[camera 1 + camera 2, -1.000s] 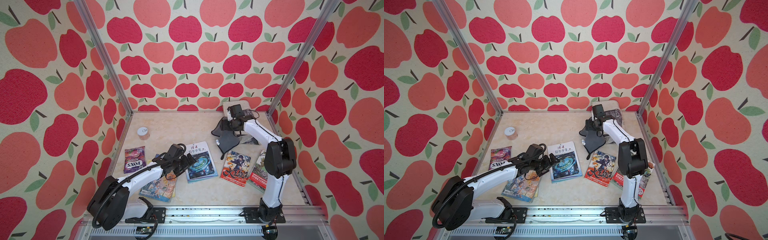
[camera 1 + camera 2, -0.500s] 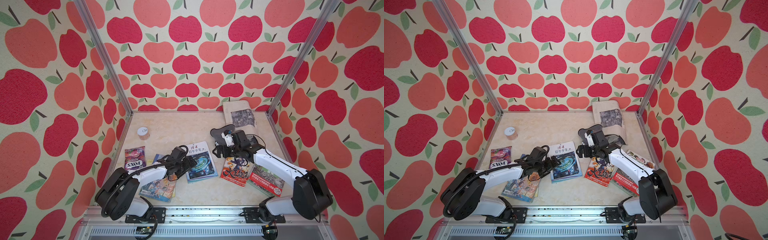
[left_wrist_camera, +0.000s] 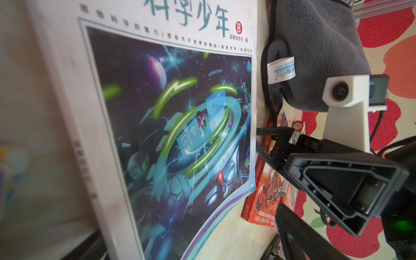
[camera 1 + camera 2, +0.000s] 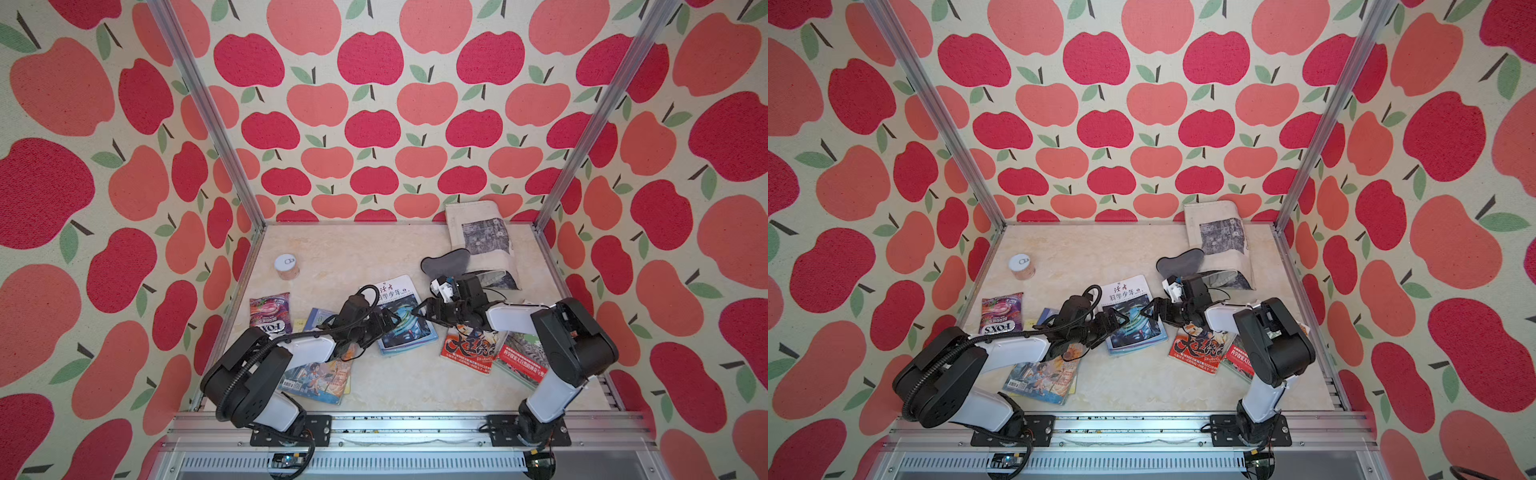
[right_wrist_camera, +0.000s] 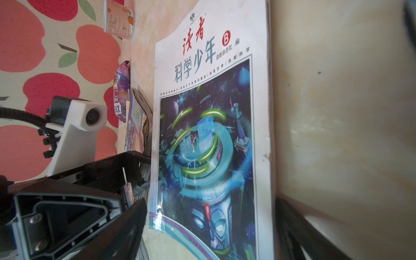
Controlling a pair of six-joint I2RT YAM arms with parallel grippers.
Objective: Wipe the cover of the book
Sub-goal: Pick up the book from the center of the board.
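Apple-print walls (image 4: 374, 104) all round, pale stone-look tabletop (image 4: 357, 257) underneath. Nearest the rail, a comic (image 4: 320, 380) partly hidden beneath the left arm. Just past it, left gripper (image 4: 392, 324) low at one edge of the book (image 4: 411, 338), jaws spread wide, nothing held. Book flat mid-table, space-art cover (image 5: 202, 146) facing up, its edge wavy and slightly lifted. Facing in from the opposite edge, right gripper (image 4: 419, 315), jaws likewise apart and empty, tips very near the left ones. Red comic (image 4: 469, 347) just beside the book on that side. Further off, grey cloth (image 4: 446, 262) loose on the table, in neither grip, beside a newspaper (image 4: 478, 237) propped against the back wall. Small can (image 4: 286, 266) off at the far left.

Trouble ahead, most likely. Bare tips dragged across the cover: scuffs or creases. Two grippers nose to nose over one book: easy clash on any further advance. Lifted edge apt to catch a tip and tear. Book unpinned, so likely to skid into the red comic under a sideways push.
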